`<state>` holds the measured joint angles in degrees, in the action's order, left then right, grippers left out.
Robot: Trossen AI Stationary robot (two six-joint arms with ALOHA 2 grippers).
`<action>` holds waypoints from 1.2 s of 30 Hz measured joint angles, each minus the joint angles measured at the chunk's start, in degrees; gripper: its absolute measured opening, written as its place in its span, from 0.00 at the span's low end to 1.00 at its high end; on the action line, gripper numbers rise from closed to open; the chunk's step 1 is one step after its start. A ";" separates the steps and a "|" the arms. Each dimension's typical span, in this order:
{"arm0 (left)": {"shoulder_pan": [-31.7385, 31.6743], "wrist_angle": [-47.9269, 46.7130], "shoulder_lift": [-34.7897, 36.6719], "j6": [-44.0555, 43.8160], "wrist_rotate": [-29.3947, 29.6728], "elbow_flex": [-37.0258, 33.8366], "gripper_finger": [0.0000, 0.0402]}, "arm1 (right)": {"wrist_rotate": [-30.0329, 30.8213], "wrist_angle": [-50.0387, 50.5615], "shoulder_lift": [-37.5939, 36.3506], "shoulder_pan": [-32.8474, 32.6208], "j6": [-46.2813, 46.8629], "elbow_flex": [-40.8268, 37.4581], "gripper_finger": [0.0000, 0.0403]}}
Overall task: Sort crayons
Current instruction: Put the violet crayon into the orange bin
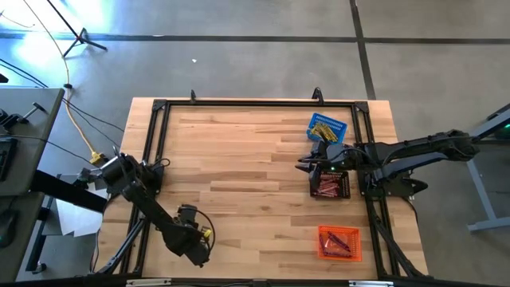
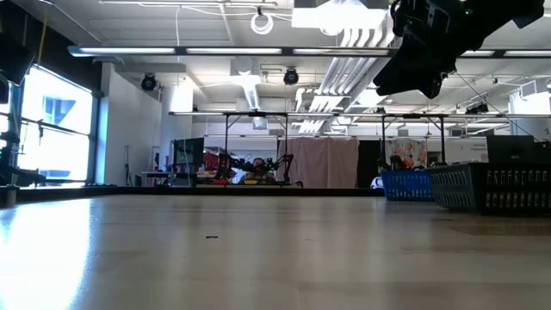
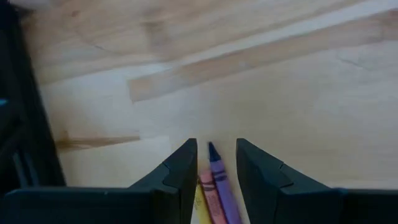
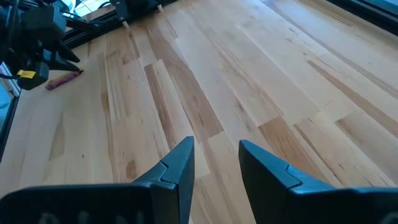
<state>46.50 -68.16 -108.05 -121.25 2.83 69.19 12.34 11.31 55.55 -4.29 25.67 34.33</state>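
Three crayons lie side by side on the wooden table: a purple one, a pink one and a yellow one. My left gripper points down at them near the table's front left, open, with a finger on either side of them. From the right wrist view they show as a small stick beside that gripper. My right gripper hangs open above the table next to the black basket, with nothing between its fingers.
A blue basket with yellow crayons stands at the far right. The black basket holds reddish crayons. An orange basket with red crayons stands at the near right. A black frame runs round the table's edge. The middle is bare wood.
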 joint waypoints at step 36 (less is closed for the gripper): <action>6.51 11.51 -1.29 -11.61 0.26 0.01 0.25 | -0.02 0.02 0.11 0.00 0.46 0.00 0.28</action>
<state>53.01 -56.65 -109.34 -132.86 3.09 69.20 12.32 11.33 55.65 -4.29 26.13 34.33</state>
